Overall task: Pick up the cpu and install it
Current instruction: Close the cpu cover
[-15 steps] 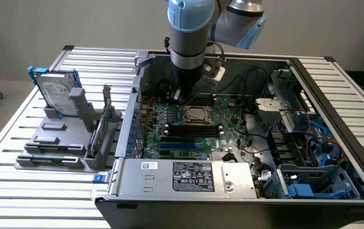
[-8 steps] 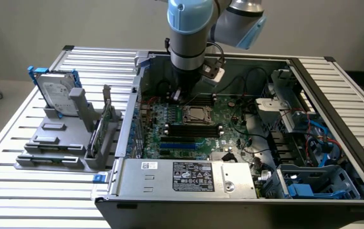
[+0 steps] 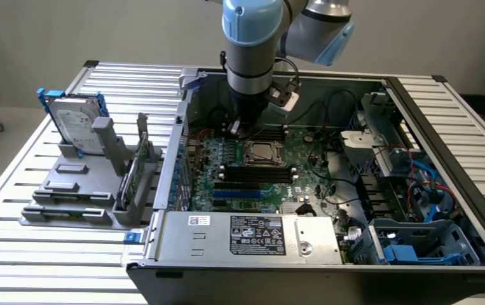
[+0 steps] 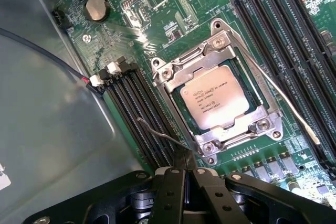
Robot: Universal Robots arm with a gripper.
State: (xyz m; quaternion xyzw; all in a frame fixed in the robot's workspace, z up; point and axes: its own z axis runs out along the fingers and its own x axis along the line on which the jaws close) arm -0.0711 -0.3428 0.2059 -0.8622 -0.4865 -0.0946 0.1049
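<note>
Cpu (image 4: 221,98), one, flat in one socket frame (image 4: 176,70); one hand (image 4: 184,169) nearby, empty, closed tight.

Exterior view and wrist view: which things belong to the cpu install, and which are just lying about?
Job:
cpu, sitting in the socket frame
motherboard
gripper, jaws shut, beside the frame

Lying about:
hard drive, upright in the grey rack
power supply
blue caddy

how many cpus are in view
1. The cpu lies in the socket frame on the motherboard, between the black memory slots. Another could be hidden in the grey stand.
</note>
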